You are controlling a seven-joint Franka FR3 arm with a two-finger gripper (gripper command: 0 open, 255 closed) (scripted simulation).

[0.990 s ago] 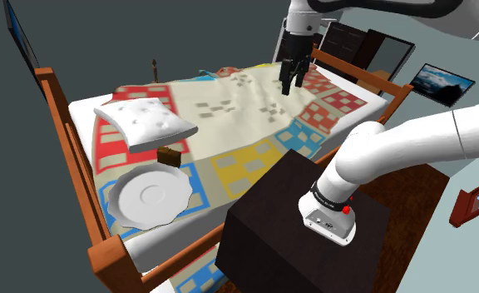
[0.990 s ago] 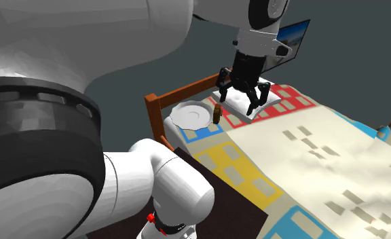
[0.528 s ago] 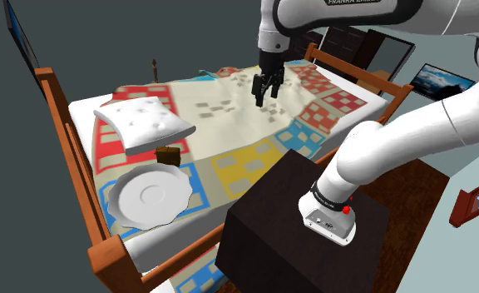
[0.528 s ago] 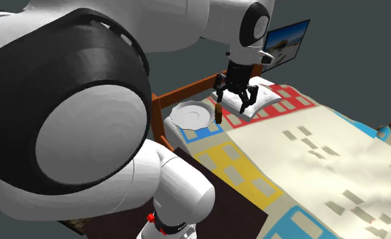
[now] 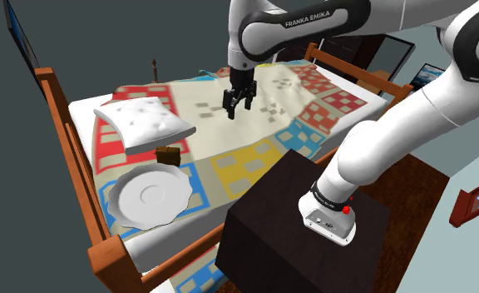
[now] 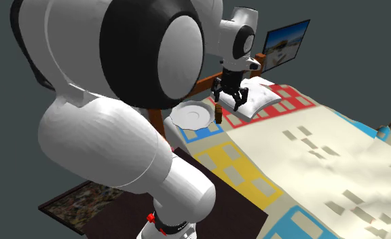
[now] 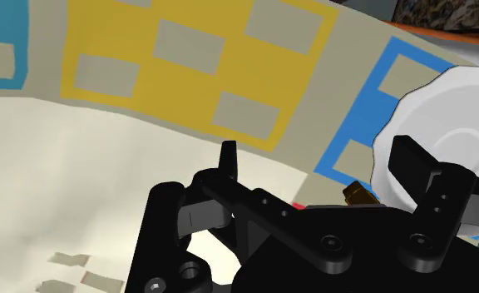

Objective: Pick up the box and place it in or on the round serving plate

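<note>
- Box [image 5: 170, 155]: small and brown, it stands on the quilted bed [image 5: 229, 146], just beside the rim of the round white plate [image 5: 150, 197] and near the white pillow [image 5: 145, 122]. Neither box nor plate has shifted over the last second.
- Gripper [image 5: 237, 111]: the fingers are spread apart with nothing between them. It hangs above the middle of the bed, well apart from the box.
- Change: over the last second the gripper has travelled from the far side of the bed toward the shoulder view's left and lower, closing on the box. In the second exterior view the gripper [image 6: 228, 100] now lines up just above the box [image 6: 218, 113].
- Wrist view: a brown corner of the box [image 7: 358, 194] shows past the gripper body, next to the plate [image 7: 454, 125].
- Meaning: the approach is judged to be under way and the grasp not yet begun. Further travel and a descent to straddle the box come next. The pillow close by probably limits clearance.
</note>
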